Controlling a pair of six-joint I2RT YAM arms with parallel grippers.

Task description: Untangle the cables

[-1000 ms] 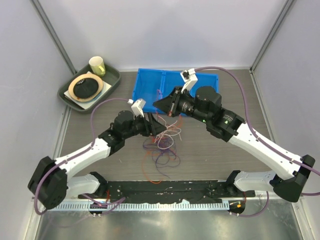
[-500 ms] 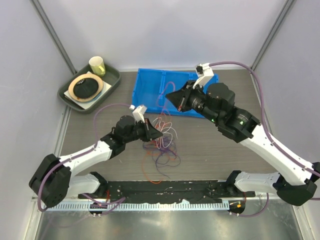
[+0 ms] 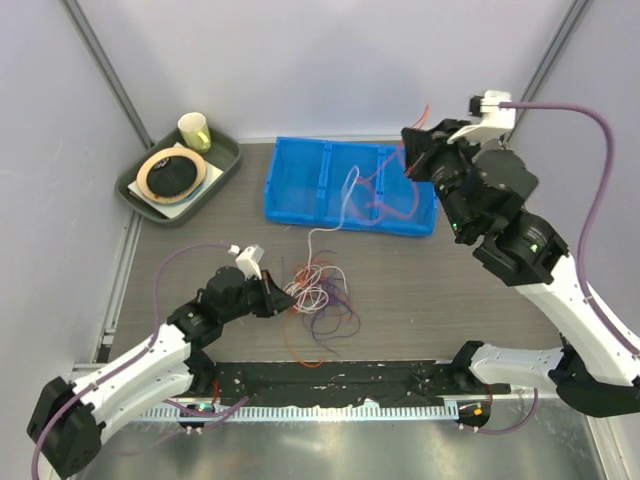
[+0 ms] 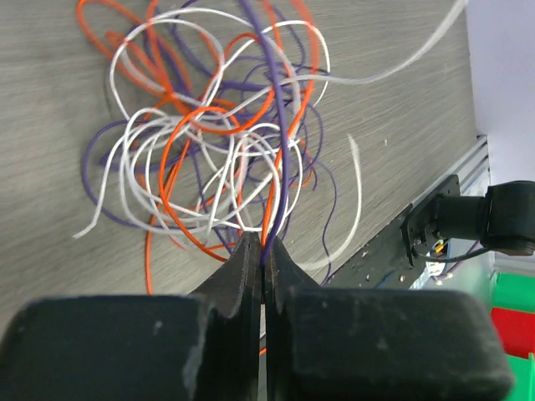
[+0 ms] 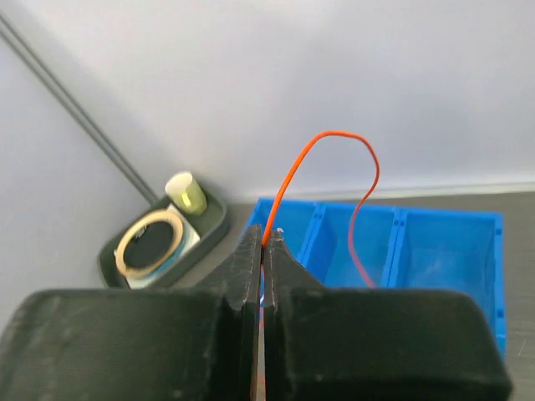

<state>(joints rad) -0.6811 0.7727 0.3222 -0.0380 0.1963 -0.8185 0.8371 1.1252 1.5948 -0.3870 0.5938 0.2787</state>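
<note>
While the left tool (image 4: pixel 264 251) pinches a purple cable (image 4: pixel 282 150), the right tool (image 5: pixel 264 242) grips an orange cable (image 5: pixel 334 135).

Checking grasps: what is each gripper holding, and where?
Left gripper pinches a purple cable where it leaves the tangle. Right gripper pinches an orange cable just below its raised loop.

Table (image 3: pixel 420 300): bears everything listed below
Bin (image 3: pixel 340 222): rear centre, three compartments side by side
Tray (image 3: pixel 225 160): rear left corner, left of the bin and apart from it; holds a cup (image 3: pixel 194 131) at the back, a round item (image 3: pixel 172 173) in front of the cup
Cables (image 3: pixel 318 300): heap at table centre, in front of the bin
Left gripper (image 3: pixel 283 298): at the heap's left edge, clamped on one cable
Right gripper (image 3: pixel 408 150): raised over the bin's right end, clamped on a strand (image 3: pixel 385 195) trailing over the right compartments
</note>
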